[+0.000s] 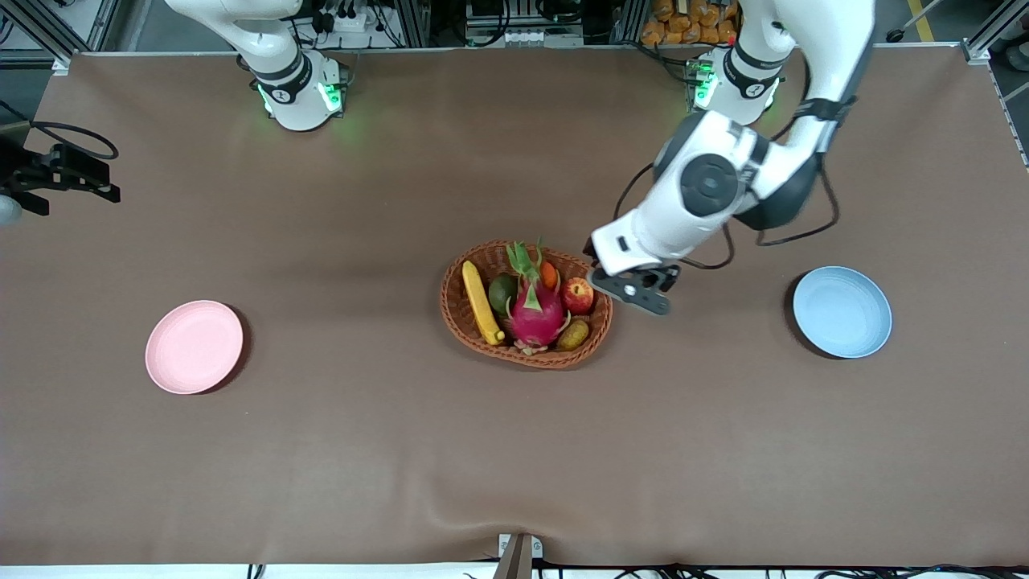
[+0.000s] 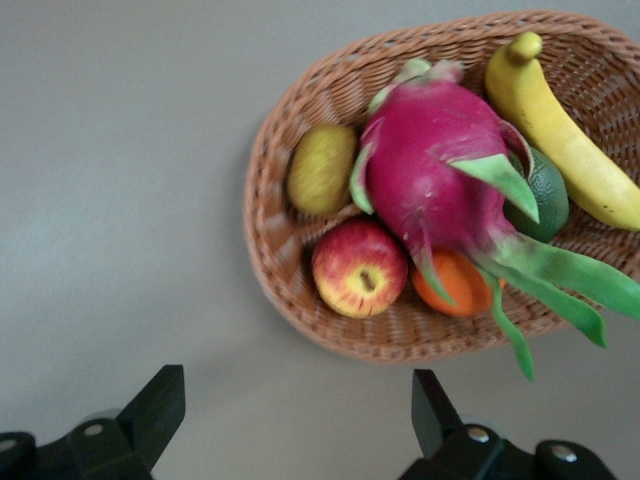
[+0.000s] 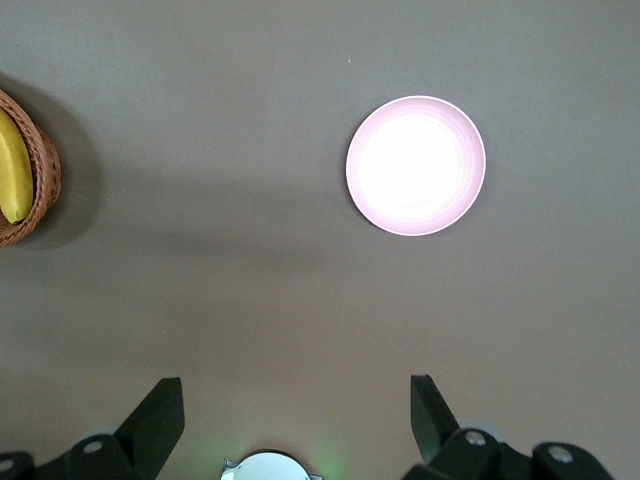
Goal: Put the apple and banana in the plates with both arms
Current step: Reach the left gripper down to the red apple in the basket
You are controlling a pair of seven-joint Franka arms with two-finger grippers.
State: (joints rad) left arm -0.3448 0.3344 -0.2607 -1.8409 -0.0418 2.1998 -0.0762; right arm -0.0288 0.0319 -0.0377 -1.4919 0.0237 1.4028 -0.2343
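The apple, red with yellow patches, lies in the wicker basket at the end toward the left arm; it also shows in the left wrist view. The banana lies along the basket's end toward the right arm, seen in the left wrist view and the right wrist view. My left gripper hangs open and empty over the table just beside the basket, close to the apple. My right gripper is open and empty, high over the table near its base, at the left edge of the front view.
The pink plate sits toward the right arm's end, the blue plate toward the left arm's end. The basket also holds a dragon fruit, an orange fruit, a green fruit and a brownish oval fruit.
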